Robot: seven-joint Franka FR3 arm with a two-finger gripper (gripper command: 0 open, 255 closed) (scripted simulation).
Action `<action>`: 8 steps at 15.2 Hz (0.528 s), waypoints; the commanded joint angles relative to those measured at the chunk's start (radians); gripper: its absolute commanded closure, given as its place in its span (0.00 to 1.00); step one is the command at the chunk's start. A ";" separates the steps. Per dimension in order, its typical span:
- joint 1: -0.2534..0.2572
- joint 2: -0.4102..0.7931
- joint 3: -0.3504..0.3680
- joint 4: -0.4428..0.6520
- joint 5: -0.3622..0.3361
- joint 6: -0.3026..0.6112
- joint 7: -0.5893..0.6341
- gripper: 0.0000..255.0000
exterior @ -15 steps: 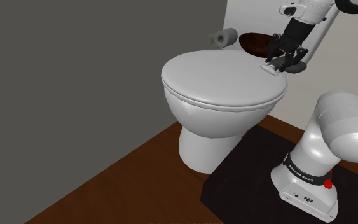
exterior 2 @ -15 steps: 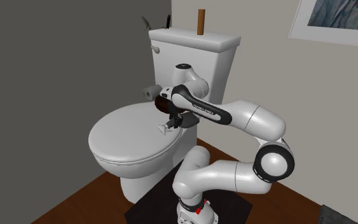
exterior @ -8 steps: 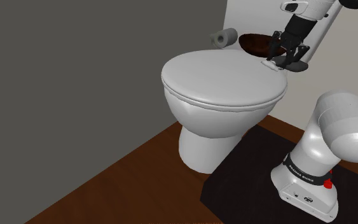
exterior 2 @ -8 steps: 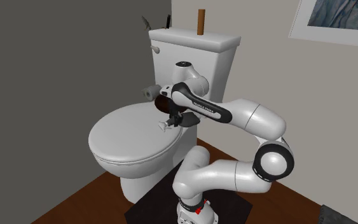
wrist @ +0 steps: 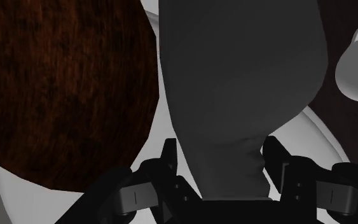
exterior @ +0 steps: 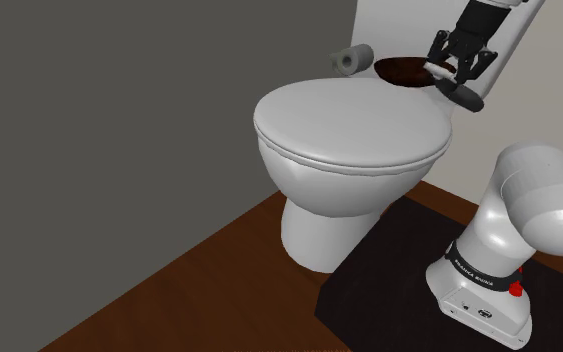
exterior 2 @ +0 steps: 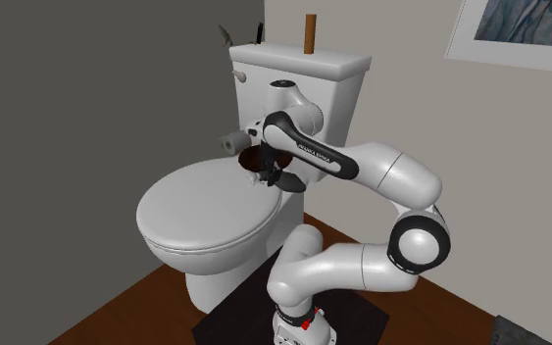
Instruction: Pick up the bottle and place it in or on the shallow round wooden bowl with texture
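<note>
My black gripper (exterior: 456, 70) is shut on a grey bottle (exterior: 466, 96), holding it in the air at the near edge of the dark brown wooden bowl (exterior: 399, 70). The bowl sits at the back of the white toilet, behind the lid. In the wrist view the grey bottle (wrist: 241, 76) is clasped between both fingers of the gripper (wrist: 224, 167), with the textured brown bowl (wrist: 63, 89) just beside it and below. From the second exterior view the gripper (exterior 2: 267, 176) hangs over the bowl (exterior 2: 250, 163), which the hand partly hides.
The closed white toilet lid (exterior: 349, 125) lies below the hand. A toilet paper roll (exterior: 351, 58) sits beside the bowl. The tank (exterior 2: 303, 71) rises behind, with a brown cylinder (exterior 2: 311, 32) on top. A dark mat (exterior: 389, 260) holds the robot base (exterior: 484, 290).
The gripper has risen with the bottle and shifted back from over the lid's rear edge toward the bowl. The bottle has tilted in the hand.
</note>
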 commanded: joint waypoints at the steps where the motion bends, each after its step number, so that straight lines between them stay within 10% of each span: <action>1: 0.006 0.015 0.010 0.036 0.007 -0.017 -0.002 1.00; 8: 0.025 0.066 0.039 0.149 0.038 -0.079 -0.009 1.00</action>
